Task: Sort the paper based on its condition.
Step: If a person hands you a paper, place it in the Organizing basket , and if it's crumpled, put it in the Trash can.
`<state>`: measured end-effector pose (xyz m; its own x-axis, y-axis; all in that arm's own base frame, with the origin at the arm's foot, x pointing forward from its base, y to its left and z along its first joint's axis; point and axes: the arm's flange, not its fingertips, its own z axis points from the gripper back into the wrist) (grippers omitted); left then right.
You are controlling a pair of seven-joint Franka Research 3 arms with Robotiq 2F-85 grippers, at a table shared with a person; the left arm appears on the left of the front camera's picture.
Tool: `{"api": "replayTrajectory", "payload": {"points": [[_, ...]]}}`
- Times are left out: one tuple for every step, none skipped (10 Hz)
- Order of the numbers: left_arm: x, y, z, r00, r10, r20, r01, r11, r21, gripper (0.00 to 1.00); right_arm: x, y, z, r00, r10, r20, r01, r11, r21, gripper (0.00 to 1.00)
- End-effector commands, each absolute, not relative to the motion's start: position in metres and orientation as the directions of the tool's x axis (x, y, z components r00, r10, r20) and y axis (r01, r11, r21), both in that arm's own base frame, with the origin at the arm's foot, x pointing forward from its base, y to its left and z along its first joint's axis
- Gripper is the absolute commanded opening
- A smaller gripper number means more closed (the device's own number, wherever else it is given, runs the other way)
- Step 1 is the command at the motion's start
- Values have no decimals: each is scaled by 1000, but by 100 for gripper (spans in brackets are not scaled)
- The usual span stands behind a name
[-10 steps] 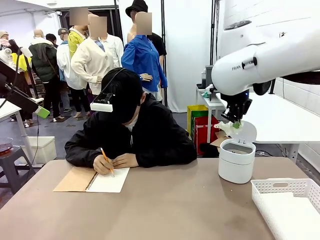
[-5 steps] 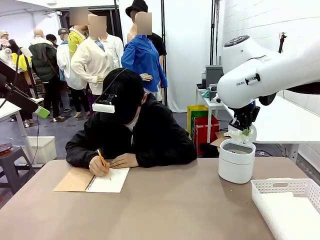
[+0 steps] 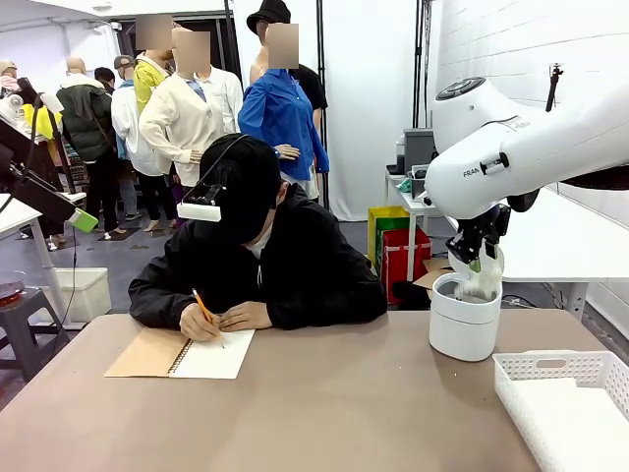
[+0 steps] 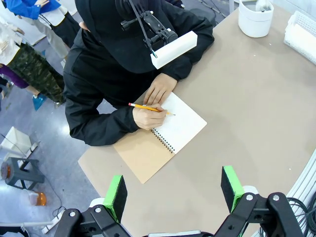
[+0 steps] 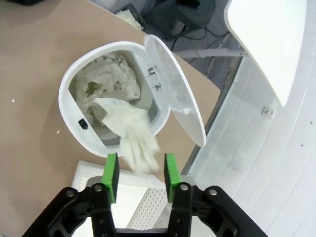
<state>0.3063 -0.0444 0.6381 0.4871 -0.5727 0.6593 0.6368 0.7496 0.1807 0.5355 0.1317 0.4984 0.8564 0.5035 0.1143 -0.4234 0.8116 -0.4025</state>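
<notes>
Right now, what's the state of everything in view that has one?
right gripper: open, above the bin.
crumpled paper: loose, blurred, between the gripper tips and the bin mouth.
lid: flipped open; more crumpled paper inside the bin.
left gripper: open, empty.
notebook: open; a hand writes in it with a pencil.
basket: something flat and white inside.

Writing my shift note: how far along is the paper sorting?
Done: crumpled paper lies in the bin. In hand: the right gripper, jaws apart above the open bin, is letting another crumpled sheet drop in. Left: the person's hand is writing in the notebook, so more sheets may follow; the left gripper hovers open and empty, and I cannot tell what the basket holds.
</notes>
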Motion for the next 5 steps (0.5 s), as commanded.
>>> {"api": "replayTrajectory", "payload": {"points": [[306, -44, 638, 489, -572, 659, 636, 750, 179, 100, 537, 135, 494, 858, 496, 134, -399, 808, -435, 100], [306, -44, 638, 489, -572, 659, 636, 750, 179, 100, 537, 135, 494, 859, 494, 135, -398, 809, -432, 100], [306, -44, 638, 489, -572, 659, 636, 750, 179, 100, 537, 135, 493, 857, 497, 140, -400, 811, -428, 100], [306, -44, 638, 489, -572, 659, 636, 750, 179, 100, 538, 136, 493, 855, 500, 139, -404, 809, -426, 100], [306, -44, 638, 489, -572, 659, 636, 750, 179, 100, 537, 137, 493, 855, 499, 142, -404, 811, -423, 100]]}}
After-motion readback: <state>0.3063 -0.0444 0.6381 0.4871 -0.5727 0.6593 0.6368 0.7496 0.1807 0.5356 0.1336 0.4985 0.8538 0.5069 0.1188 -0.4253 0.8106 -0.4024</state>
